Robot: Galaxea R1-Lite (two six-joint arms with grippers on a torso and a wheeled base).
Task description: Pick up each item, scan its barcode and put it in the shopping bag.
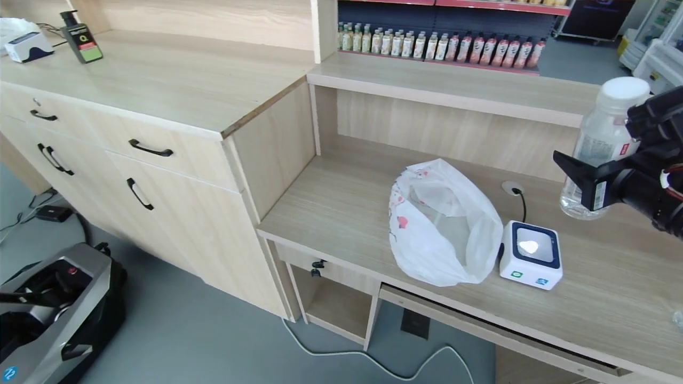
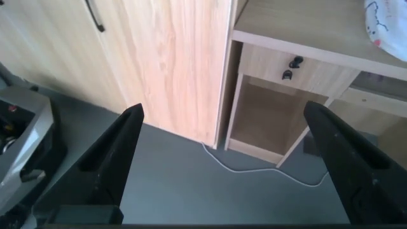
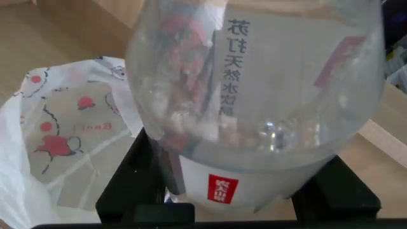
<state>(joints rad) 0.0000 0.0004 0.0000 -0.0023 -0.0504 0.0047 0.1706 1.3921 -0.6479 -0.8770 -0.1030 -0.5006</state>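
A clear plastic bottle (image 1: 605, 128) with a white cap and a label is upright at the far right of the desk, my right gripper (image 1: 600, 144) shut on its lower body. I cannot tell whether its base touches the wood. In the right wrist view the bottle (image 3: 254, 83) sits between the black fingers (image 3: 127, 187), with the open white shopping bag (image 3: 57, 140) below and to one side. The bag (image 1: 443, 224) lies mid-desk, mouth toward the white barcode scanner (image 1: 531, 255). My left gripper (image 2: 229, 165) hangs open low beside the cabinet, over the grey floor.
A raised ledge (image 1: 453, 85) runs behind the desk (image 1: 347, 202), and a taller counter (image 1: 160, 80) with drawers stands to the left. The scanner's cable runs to a grommet (image 1: 512, 188). Drink bottles (image 1: 437, 47) line a shelf behind. Bare wood lies right of the scanner.
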